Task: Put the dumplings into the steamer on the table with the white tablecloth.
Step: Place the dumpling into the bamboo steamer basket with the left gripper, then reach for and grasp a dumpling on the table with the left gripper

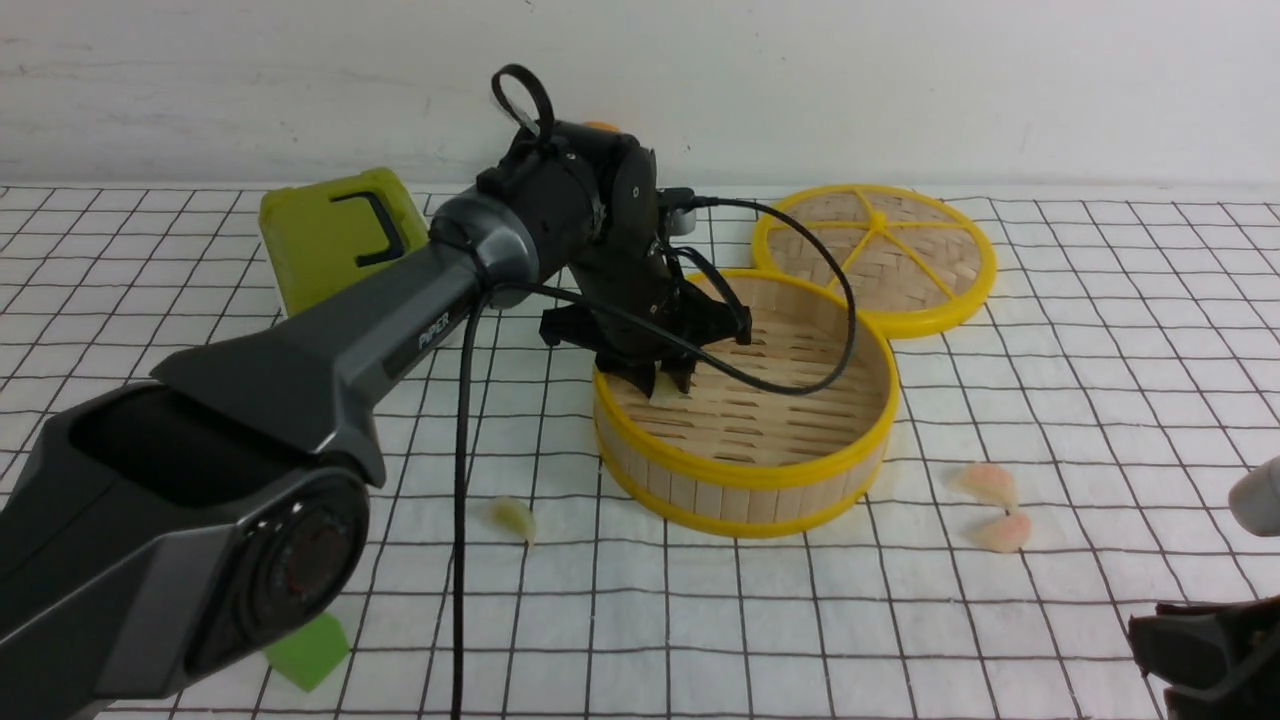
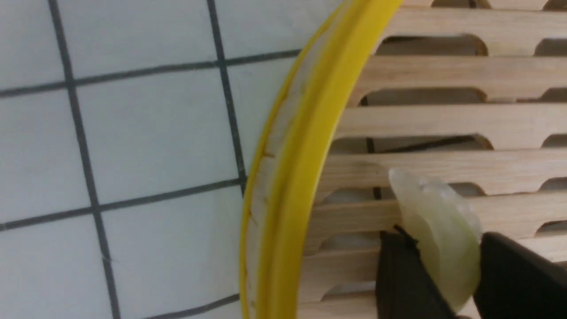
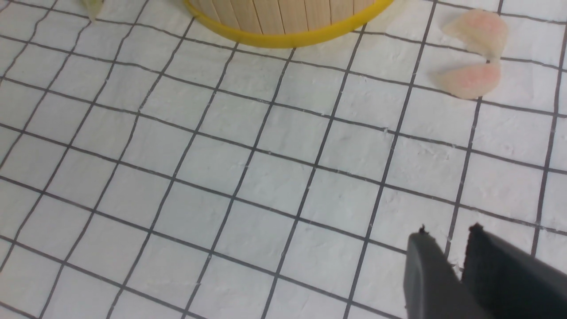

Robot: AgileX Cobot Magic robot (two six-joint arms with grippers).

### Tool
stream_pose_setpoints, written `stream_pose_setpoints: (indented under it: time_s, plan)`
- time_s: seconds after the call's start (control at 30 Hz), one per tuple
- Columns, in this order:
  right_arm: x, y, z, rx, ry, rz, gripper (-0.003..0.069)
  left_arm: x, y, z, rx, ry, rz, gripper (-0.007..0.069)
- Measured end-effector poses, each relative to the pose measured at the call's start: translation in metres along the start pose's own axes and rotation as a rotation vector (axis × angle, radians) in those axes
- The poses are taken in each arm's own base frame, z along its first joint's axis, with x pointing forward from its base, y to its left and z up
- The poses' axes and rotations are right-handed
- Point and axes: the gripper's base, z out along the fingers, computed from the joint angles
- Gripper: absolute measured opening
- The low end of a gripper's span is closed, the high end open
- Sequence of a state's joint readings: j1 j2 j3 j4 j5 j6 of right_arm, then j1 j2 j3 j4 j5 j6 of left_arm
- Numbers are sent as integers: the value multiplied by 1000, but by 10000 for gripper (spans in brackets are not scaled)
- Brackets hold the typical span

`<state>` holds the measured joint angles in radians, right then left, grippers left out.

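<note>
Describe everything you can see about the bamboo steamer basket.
The steamer is a round, shallow, open-topped basket: upright pale bamboo slats form the wall, yellow rims run around top and bottom, and the floor is slotted strips. It stands on the checked tablecloth, its lid lying flat behind, seemingly touching its rim. The left claw reaches inside near the left wall with a yellow-green dumpling between its fingers.

The front camera sits between the arms (image 1: 330, 340), facing 12 o'clock across the table (image 1: 1100, 400) to the wall (image 1: 900, 80). The left wrist camera is very close above the steamer (image 2: 301, 177)'s 9 o'clock rim. The right wrist camera is farther off at its 4 o'clock, facing 11. With the front view it shares the steamer's near wall and the pink dumplings (image 3: 469, 79).
</note>
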<state>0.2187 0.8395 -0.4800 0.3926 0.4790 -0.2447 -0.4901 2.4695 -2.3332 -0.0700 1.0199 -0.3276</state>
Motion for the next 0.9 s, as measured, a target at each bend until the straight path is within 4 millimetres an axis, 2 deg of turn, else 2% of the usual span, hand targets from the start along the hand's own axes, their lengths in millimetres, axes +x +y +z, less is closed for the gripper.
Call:
stream_pose_setpoints:
  time_s: [0.13, 0.17, 0.2, 0.23, 0.27, 0.3, 0.4, 0.43, 0.47, 0.5, 0.53, 0.57, 0.7, 0.73, 0.77, 0.8, 0.9]
  plan:
    - [0, 0, 0, 0, 0, 0, 133, -2, -1, -6, 1, 0, -3, 332]
    - [0, 0, 0, 0, 0, 0, 133, -4, -3, -12, 2, 0, -3, 341]
    - [0, 0, 0, 0, 0, 0, 133, -10, -6, -29, 9, -14, -1, 349]
    - [0, 0, 0, 0, 0, 0, 134, -12, -7, -33, 12, -22, 0, 350]
    - [0, 0, 0, 0, 0, 0, 135, -19, -10, -62, 10, -51, 12, 353]
    - [0, 0, 0, 0, 0, 0, 135, -23, -12, -83, 4, -76, 22, 354]
    - [0, 0, 0, 1, -1, -1, 136, -32, -12, -136, -33, -174, 55, 354]
    - [0, 0, 0, 1, -2, -1, 137, -32, -12, -147, -38, -192, 58, 354]
    - [0, 0, 0, 1, -2, -2, 139, -33, -10, -170, -60, -231, 68, 353]
    - [0, 0, 0, 1, -2, -2, 140, -32, -7, -183, -72, -245, 72, 351]
    - [0, 0, 0, 1, -2, -2, 140, -31, -6, -183, -77, -239, 73, 349]
    - [0, 0, 0, 1, -2, -2, 142, -25, -2, -198, -92, -234, 79, 342]
    - [0, 0, 0, 1, -2, -2, 146, 4, 10, -192, -144, -102, 100, 325]
    - [0, 0, 0, 1, -2, -2, 146, 17, 16, -180, -167, -31, 102, 322]
    - [0, 0, 0, 1, -2, -2, 146, 19, 17, -179, -170, -23, 99, 322]
    - [0, 0, 0, 1, -2, -2, 147, 35, 24, -162, -197, 57, 84, 320]
    - [0, 0, 0, 0, -2, 1, 150, 58, 40, -128, -238, 152, -6, 320]
